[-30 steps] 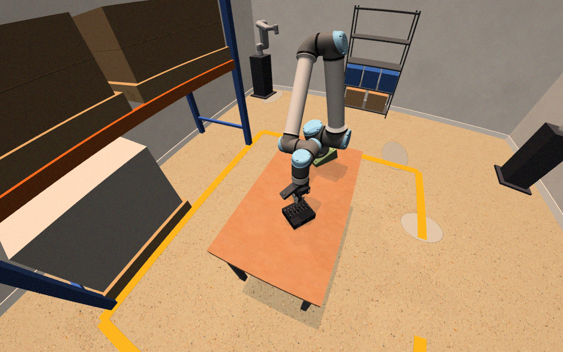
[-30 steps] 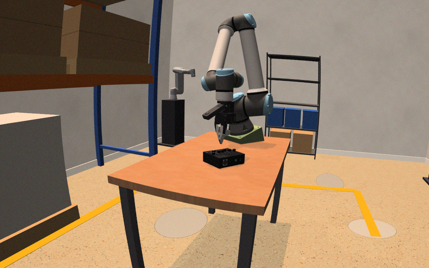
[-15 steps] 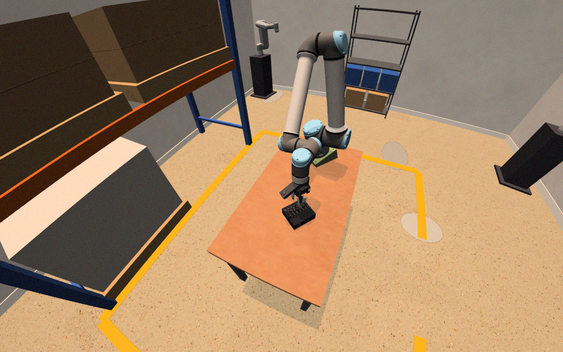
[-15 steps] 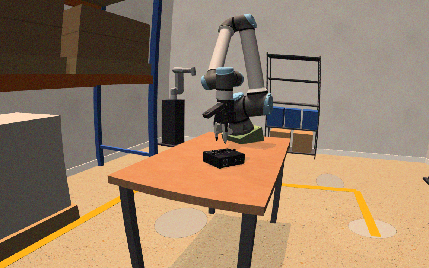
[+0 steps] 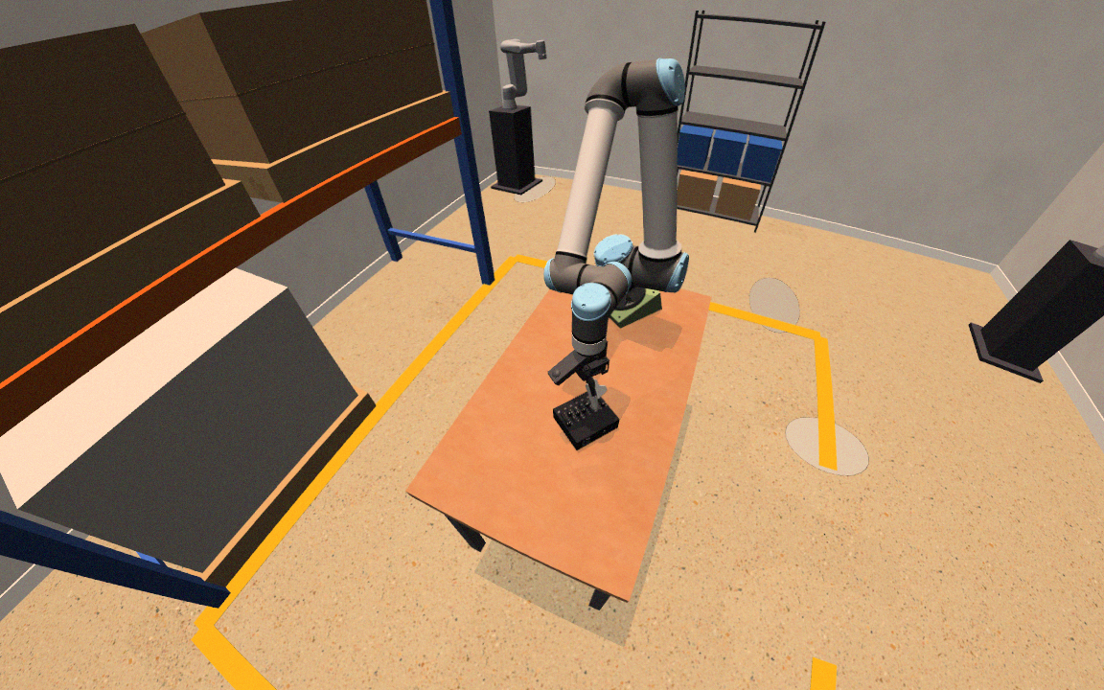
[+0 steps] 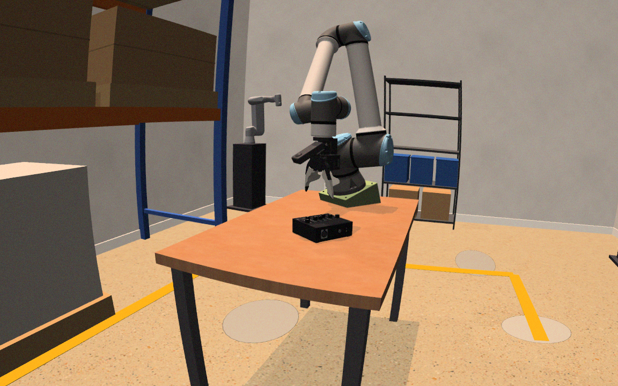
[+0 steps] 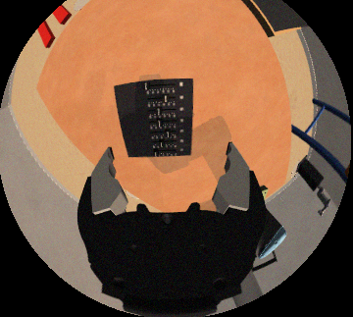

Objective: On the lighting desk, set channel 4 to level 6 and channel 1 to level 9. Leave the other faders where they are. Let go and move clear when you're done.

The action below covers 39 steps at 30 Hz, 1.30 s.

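The lighting desk (image 5: 586,423) (image 6: 322,227) (image 7: 156,118) is a small black box with several fader rows. It sits near the middle of the orange table (image 5: 521,480) (image 6: 263,254) (image 7: 235,62). My gripper (image 5: 592,387) (image 6: 318,187) (image 7: 169,145) is open and empty. It hangs well above the desk, on the side nearer the arm's base. In the wrist view both grey fingers stand wide apart below the desk, and the small fader knobs sit at different places along their rows. The level marks are too small to read.
The arm's green base (image 5: 634,309) (image 6: 350,195) is bolted at the table's far end. A grey crate (image 5: 170,411) and blue racking with cartons (image 5: 195,128) stand to the left. A black shelf unit (image 5: 740,120) stands at the back wall.
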Tool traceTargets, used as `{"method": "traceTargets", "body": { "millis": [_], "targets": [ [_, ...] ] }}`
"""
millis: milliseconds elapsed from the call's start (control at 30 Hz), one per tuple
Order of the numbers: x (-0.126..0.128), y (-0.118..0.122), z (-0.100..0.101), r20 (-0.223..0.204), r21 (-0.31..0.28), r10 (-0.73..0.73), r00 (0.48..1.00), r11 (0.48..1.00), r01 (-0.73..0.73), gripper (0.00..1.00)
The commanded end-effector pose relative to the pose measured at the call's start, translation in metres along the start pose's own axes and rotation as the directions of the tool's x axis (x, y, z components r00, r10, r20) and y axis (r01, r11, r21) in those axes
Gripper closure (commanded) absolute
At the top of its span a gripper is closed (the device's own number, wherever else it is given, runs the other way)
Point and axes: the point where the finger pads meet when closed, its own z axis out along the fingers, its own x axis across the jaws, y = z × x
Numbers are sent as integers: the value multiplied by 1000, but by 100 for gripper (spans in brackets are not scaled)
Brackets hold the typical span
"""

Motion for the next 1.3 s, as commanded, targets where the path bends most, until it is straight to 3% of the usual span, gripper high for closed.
{"method": "traceTargets", "body": {
  "millis": [0, 167, 400, 1267],
  "targets": [
    [0, 0, -24, 1, 1, 0, 1000, 1000, 0, 0],
    [0, 0, -47, 1, 1, 0, 1000, 1000, 0, 0],
    [0, 0, -59, 1, 1, 0, 1000, 1000, 0, 0],
    [0, 0, -61, 1, 1, 0, 1000, 1000, 0, 0]
  ]
}}
